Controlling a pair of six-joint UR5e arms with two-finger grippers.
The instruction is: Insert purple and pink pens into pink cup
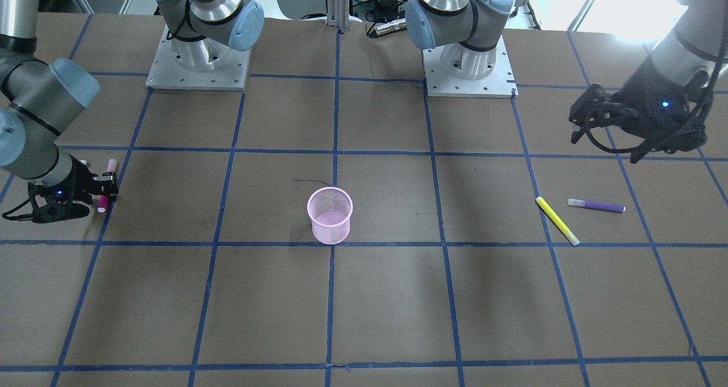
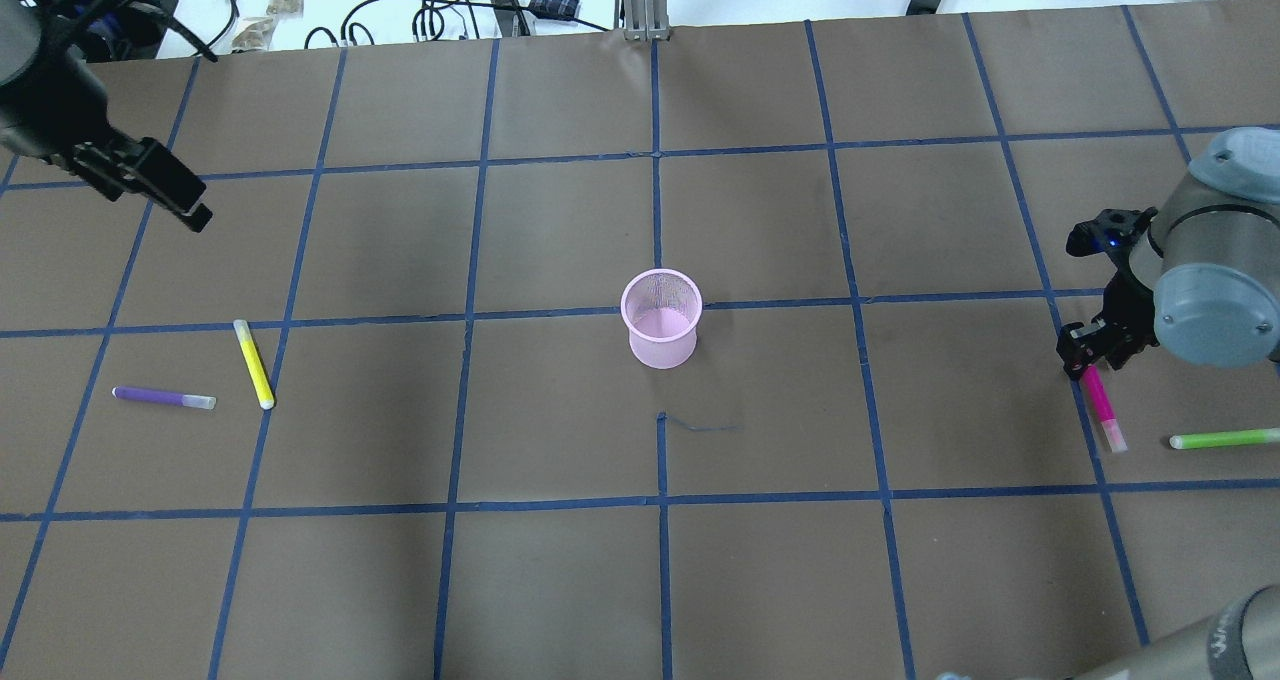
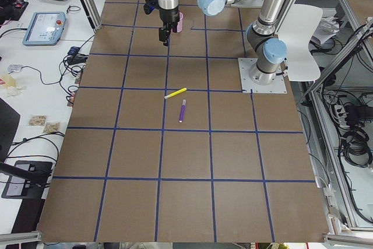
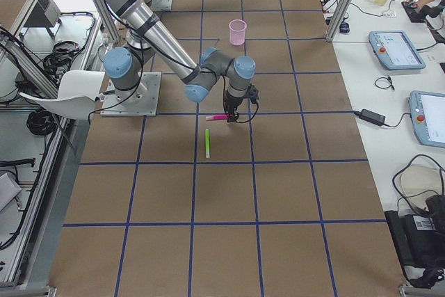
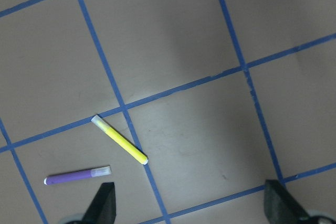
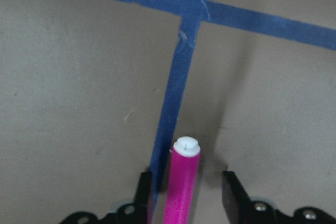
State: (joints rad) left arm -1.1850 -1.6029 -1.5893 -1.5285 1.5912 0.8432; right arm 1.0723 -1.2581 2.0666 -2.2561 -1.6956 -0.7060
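The pink mesh cup stands upright at the table's middle, also in the front view. The pink pen lies on the table at the right side. My right gripper is low over its end. In the right wrist view the pen lies between the two fingers with a gap on each side, so the gripper is open around it. The purple pen lies at the left. My left gripper hangs high beyond it, open and empty; the pen shows in its wrist view.
A yellow pen lies just right of the purple one. A green pen lies right of the pink pen. Blue tape lines grid the brown table. Cables and small items lie along the far edge.
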